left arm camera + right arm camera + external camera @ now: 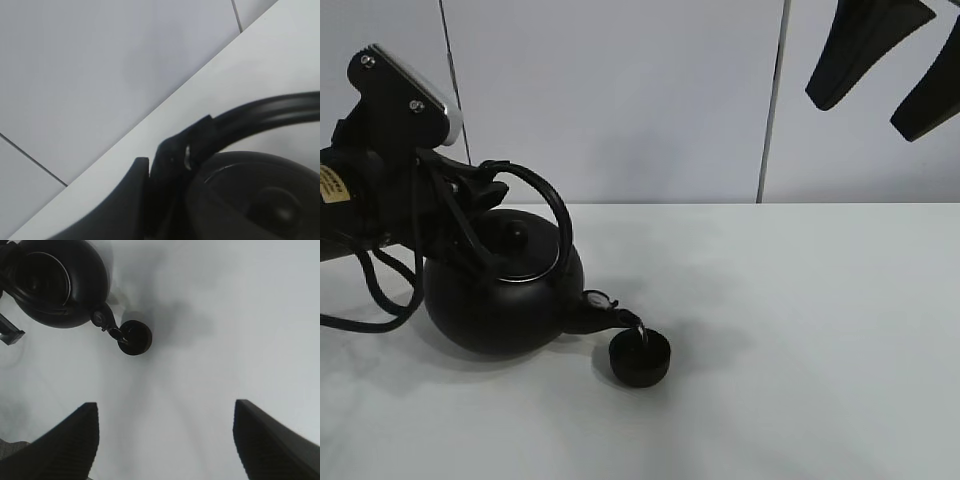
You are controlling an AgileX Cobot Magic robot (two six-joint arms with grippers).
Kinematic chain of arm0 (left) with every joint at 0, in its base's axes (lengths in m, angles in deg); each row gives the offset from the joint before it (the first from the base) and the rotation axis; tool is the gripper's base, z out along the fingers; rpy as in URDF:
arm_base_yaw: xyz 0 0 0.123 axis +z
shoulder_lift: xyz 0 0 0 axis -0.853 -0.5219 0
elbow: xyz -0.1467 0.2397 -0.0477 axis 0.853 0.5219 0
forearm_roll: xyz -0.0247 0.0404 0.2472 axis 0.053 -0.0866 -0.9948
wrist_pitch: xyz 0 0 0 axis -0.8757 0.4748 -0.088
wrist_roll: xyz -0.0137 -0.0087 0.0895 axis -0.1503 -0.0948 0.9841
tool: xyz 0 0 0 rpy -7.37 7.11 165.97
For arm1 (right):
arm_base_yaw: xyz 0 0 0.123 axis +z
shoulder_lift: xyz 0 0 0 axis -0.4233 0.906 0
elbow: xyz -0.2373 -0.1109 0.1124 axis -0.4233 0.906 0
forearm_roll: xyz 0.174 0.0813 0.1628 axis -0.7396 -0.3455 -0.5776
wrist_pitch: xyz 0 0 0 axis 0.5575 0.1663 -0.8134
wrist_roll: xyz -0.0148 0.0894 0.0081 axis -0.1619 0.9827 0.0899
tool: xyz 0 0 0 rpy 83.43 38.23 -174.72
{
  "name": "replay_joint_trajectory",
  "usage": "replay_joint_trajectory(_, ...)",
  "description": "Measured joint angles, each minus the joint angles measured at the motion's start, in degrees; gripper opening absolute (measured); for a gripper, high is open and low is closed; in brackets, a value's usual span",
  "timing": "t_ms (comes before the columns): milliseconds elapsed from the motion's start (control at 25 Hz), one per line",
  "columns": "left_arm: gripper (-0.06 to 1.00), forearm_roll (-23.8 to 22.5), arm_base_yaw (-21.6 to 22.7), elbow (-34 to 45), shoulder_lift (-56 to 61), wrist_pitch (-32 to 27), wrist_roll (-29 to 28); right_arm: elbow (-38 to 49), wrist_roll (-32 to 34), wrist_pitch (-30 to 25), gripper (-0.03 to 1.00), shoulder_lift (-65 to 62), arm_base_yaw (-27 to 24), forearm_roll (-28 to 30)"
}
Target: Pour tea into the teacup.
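Observation:
A big round black kettle (500, 300) with an arched handle (555, 205) is tilted, its spout (610, 318) over the small matte-black teacup (640, 358) on the white table. A thin stream runs from the spout into the cup. My left gripper (470, 185) is shut on the kettle's handle, seen close in the left wrist view (200, 140). My right gripper (885, 60) hangs open and empty high at the upper right. The right wrist view shows its fingers (70, 440) wide apart, far above the kettle (55, 282) and teacup (136, 337).
A white table (800, 330) carries the things, backed by a grey panelled wall (620, 100). The left arm's black cables (380, 290) hang beside the kettle at the left.

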Motion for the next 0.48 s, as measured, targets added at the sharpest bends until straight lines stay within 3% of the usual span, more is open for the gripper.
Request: replay_joint_trajectory(480, 0.11, 0.06, 0.00, 0.00, 0.00, 0.00, 0.07, 0.00, 0.00, 0.00, 0.52, 0.00, 0.00, -0.05)
